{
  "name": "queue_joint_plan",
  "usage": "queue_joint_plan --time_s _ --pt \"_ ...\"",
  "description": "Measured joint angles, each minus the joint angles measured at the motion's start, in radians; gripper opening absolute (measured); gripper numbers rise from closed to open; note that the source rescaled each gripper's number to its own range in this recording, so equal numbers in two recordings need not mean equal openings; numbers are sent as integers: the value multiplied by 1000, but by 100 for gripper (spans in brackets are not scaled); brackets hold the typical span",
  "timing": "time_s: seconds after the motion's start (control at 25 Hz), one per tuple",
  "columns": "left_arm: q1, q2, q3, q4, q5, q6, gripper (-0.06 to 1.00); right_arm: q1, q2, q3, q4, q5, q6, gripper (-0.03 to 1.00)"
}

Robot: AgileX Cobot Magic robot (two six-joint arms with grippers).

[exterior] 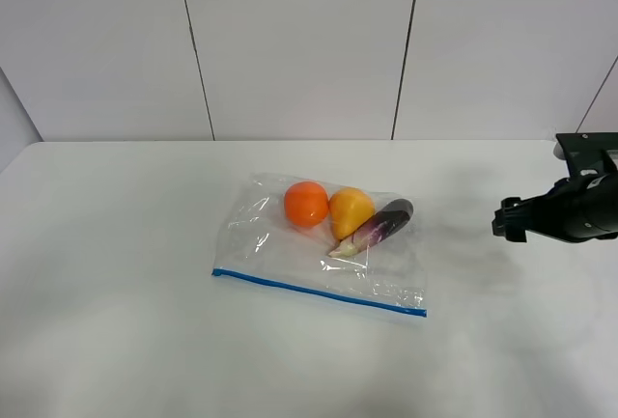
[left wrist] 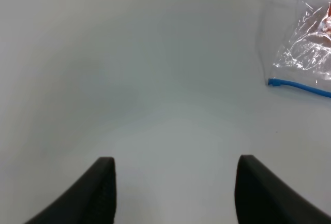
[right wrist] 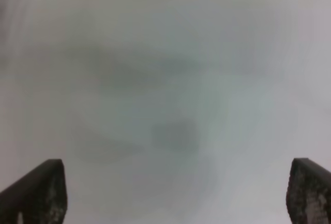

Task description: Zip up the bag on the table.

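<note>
The bag (exterior: 290,249) lies flat in the middle of the table (exterior: 116,302), its blue zip strip (exterior: 319,291) along the near edge. Through the clear plastic show an orange (exterior: 306,203), a yellow pear (exterior: 350,209) and a purple eggplant (exterior: 381,225). My left gripper (left wrist: 176,159) is open over bare table, well apart from the bag's corner (left wrist: 302,48) and the zip strip's end (left wrist: 274,82). My right gripper (right wrist: 178,164) is open above blurred bare table, holding nothing. The right arm (exterior: 570,208) hovers at the right edge, clear of the bag.
White wall panels (exterior: 299,41) stand behind the table's far edge. Bare tabletop surrounds the bag on every side. The left arm does not show in the exterior high view.
</note>
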Motion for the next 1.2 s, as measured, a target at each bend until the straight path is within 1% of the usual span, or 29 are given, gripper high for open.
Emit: queue_joint_plan --time_s 0.2,0.44,0.6,0.76,1.04,1.2 --pt "0 0 0 0 -1 0 79 0 -130 0 -13 61 3 94" --pt "0 0 0 0 -1 0 79 0 -321 0 -38 165 13 94" --pt "0 0 0 0 -1 0 79 0 -457 0 -76 258 23 94" --pt "0 0 0 0 -1 0 79 0 -606 1 -118 371 73 94" --pt "0 0 0 0 -1 0 79 0 -832 1 -146 497 166 94" --pt "0 0 0 0 -1 0 79 0 -940 1 -169 568 195 94"
